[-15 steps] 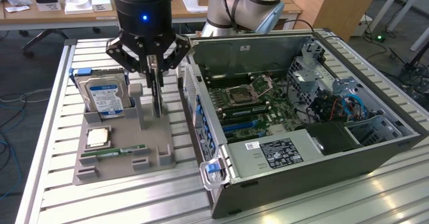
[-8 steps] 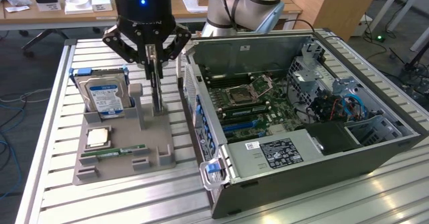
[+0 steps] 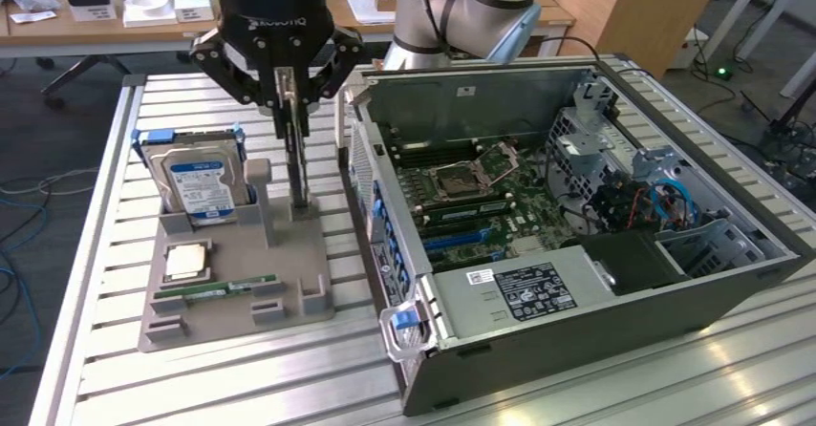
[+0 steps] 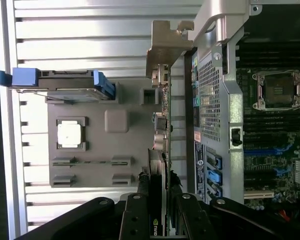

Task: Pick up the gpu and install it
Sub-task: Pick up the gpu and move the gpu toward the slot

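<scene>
The gpu (image 3: 297, 159) stands on edge as a thin dark card, rising from the back of the grey holder tray (image 3: 300, 264). My gripper (image 3: 290, 96) hangs straight above the tray and is shut on the card's upper part. In the wrist view the gpu (image 4: 160, 150) runs edge-on between my two black fingers (image 4: 141, 200), which press on both its faces. Its silver bracket (image 4: 166, 47) sits at the far end. The card's lower end is at the tray's slot; I cannot tell whether it is lifted clear.
A hard drive (image 3: 198, 182) with blue rails stands in the tray, beside a CPU (image 3: 186, 261) and a green RAM stick (image 3: 217, 290). The open computer case (image 3: 561, 216) lies just to the exterior view's right, its motherboard (image 4: 275, 125) exposed. Everything rests on a slatted aluminium table (image 3: 255, 388).
</scene>
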`<move>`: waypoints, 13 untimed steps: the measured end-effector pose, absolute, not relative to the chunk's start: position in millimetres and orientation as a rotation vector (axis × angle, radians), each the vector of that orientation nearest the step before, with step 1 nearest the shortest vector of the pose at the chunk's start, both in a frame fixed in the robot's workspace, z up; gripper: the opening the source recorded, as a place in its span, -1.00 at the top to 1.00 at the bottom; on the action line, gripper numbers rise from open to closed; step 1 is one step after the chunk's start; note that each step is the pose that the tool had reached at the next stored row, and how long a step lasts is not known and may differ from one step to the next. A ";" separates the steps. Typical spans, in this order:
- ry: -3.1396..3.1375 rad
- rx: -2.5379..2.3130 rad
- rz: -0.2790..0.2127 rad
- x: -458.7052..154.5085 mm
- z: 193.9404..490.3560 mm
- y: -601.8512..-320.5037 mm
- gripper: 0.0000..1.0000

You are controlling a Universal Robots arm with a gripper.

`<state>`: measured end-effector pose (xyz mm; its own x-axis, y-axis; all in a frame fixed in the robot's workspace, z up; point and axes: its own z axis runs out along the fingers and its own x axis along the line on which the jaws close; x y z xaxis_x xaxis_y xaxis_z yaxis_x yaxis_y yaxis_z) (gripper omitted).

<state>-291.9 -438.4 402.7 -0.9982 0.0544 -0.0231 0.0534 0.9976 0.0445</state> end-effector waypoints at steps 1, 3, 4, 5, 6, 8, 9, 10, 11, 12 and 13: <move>3.115 0.084 0.068 -291.9 403.6 -438.4 0.47; 3.115 0.084 0.068 -291.9 406.1 -438.4 0.47; 3.115 0.084 0.068 -291.9 407.5 -438.4 0.47; 3.115 0.084 0.068 -291.9 409.0 -438.4 0.47; 3.115 0.084 0.068 -291.9 410.7 -438.4 0.47; 3.115 0.084 0.068 -291.9 414.3 -438.4 0.47; 3.115 0.084 0.068 -291.9 416.2 -438.4 0.47; 3.115 0.084 0.068 -291.9 418.4 -438.4 0.47; 3.115 0.084 0.068 -291.9 420.4 -438.4 0.47; 3.115 0.084 0.068 -291.9 422.5 -438.4 0.47; 3.115 0.084 0.068 -291.9 424.4 -438.4 0.47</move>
<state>-291.9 -438.4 424.4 -0.9983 0.0544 -0.0231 0.0534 0.9976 0.0445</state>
